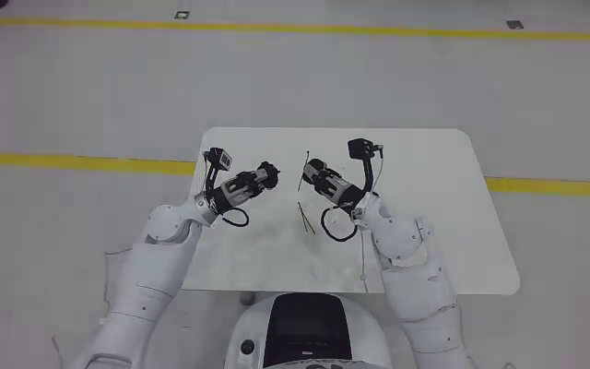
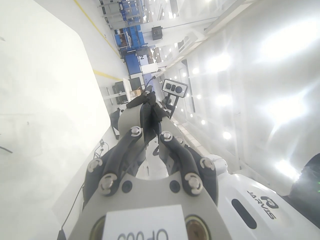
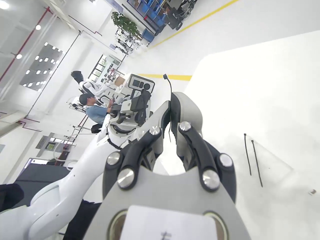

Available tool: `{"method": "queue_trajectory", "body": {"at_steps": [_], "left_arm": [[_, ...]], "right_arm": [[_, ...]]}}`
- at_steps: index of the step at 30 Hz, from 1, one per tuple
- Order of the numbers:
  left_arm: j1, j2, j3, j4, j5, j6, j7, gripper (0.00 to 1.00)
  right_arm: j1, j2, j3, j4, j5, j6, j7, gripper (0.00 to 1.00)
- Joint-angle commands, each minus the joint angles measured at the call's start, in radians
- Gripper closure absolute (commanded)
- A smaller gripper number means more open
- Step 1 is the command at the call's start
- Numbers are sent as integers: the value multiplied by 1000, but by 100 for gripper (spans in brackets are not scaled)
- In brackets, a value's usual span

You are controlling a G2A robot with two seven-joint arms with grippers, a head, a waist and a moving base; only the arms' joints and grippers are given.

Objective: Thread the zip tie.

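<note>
Black zip tie (image 3: pixel 169 86) pinched in right tool (image 3: pixel 172 112) | left tool (image 2: pixel 150 118) narrow | spare ties (image 3: pixel 247 154) on table (image 3: pixel 250 88)

White glossy arm shells (image 1: pixel 152 267), rounded joints. Head (image 1: pixel 304 334): black top panel, white rim. Forearms near the wrists are black with silver bands; one black cable loop per wrist (image 1: pixel 236 220). Wrist cameras (image 1: pixel 218 159) sit on black brackets.

Left gripper (image 2: pixel 149 112): light-grey base plate, black linkage bars (image 2: pixel 117 151), silver pins with clip rings (image 2: pixel 108 184), pale grey fingers (image 2: pixel 131 121) with dark inner pads, and a white label (image 2: pixel 145 218) with black print.

Right gripper (image 3: pixel 172 106): same build, smooth silver screw caps (image 3: pixel 128 177).

Black lettering and logo (image 2: pixel 262 207) on the white shell.
</note>
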Motion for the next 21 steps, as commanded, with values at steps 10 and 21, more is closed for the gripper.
{"method": "queue_trajectory", "body": {"at_steps": [10, 21], "left_arm": [[0, 0, 0, 0, 0, 0, 0, 100], [0, 0, 0, 0, 0, 0, 0, 100]], "right_arm": [[0, 0, 0, 0, 0, 0, 0, 100], [-13, 4, -51, -21, -49, -25, -162, 100]]}}
